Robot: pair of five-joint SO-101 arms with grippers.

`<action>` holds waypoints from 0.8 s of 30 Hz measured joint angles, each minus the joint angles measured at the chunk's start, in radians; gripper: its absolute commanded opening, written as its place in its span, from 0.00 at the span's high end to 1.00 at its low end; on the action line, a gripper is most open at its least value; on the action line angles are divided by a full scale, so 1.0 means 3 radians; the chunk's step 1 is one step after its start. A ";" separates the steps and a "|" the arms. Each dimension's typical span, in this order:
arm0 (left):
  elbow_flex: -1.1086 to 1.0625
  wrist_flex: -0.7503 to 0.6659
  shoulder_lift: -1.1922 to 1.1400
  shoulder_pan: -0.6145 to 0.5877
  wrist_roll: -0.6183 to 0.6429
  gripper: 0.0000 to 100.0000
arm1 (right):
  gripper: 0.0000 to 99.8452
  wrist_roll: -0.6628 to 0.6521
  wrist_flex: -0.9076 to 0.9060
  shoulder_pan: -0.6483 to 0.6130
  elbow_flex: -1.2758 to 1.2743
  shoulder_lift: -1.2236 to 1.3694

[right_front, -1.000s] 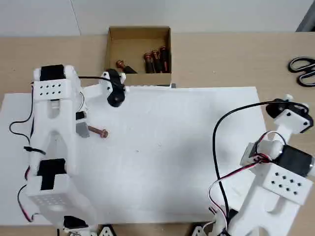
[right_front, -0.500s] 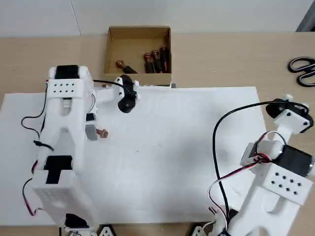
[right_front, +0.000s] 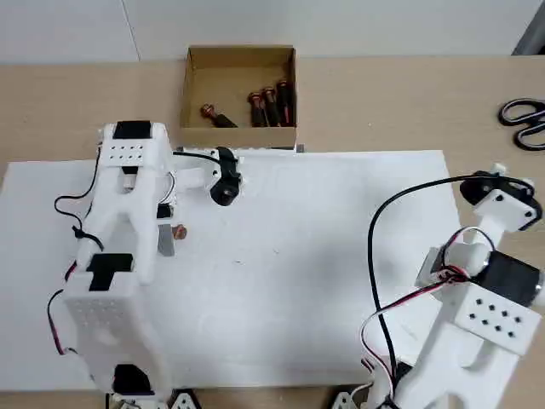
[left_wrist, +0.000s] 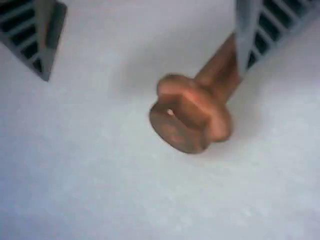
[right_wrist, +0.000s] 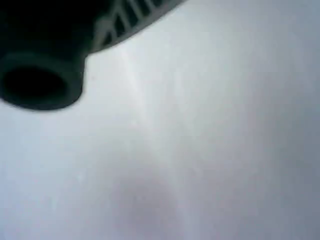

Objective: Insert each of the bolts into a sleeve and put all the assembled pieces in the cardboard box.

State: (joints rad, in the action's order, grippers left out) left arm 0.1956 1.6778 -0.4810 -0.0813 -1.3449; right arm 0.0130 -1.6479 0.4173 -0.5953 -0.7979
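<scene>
left gripper (left_wrist: 145, 65) spread wide over the copper bolt (left_wrist: 190, 120), nothing clamped.
one finger (left_wrist: 260, 35) touches the shank; bolt lies flat on the white sheet (right_front: 298, 256), on the arms' side of the cardboard box (right_front: 241, 49), apart from it. judged small, rigid, smooth, likely to roll: pinch across the shank, behind the head.

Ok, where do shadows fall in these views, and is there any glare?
Left wrist view: the bolt throws a soft shadow on the white sheet around its head. Right wrist view: a faint grey shadow lies on the sheet near the black sleeve. High view: the light is even, with weak shadows by the left arm and no glare I can see.
</scene>
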 measured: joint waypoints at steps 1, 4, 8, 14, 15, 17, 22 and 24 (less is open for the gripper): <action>0.0000 -0.0031 -0.0036 0.0000 0.0000 0.79 | 1.00 0.0000 0.0000 0.0000 0.0000 0.0000; 0.0000 -0.0148 -0.0097 0.0000 0.0000 0.85 | 1.00 0.0000 0.0000 0.0000 0.0000 0.0000; 0.0000 -0.0215 -0.0159 0.0005 0.0000 0.92 | 1.00 0.0000 0.0000 0.0000 0.0000 0.0000; 0.0000 -0.0210 -0.0174 0.0010 0.0000 0.94 | 1.00 0.0000 0.0000 0.0000 0.0000 0.0000; 0.0000 -0.0210 -0.0174 0.0010 0.0000 0.94 | 1.00 0.0000 0.0000 0.0000 0.0000 0.0000; 0.0000 -0.0210 -0.0174 0.0010 0.0000 0.94 | 1.00 0.0000 0.0000 0.0000 0.0000 0.0000; 0.0000 -0.0210 -0.0174 0.0010 0.0000 0.99 | 1.00 0.0000 0.0000 0.0000 0.0000 0.0000; 0.0000 -0.0169 -0.0174 0.0010 0.0000 0.99 | 1.00 0.0000 0.0000 0.0000 0.0000 0.0000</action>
State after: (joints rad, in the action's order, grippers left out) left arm 0.1956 1.6272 -0.5332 -0.0783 -1.3449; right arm 0.0130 -1.6479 0.4173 -0.5953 -0.7979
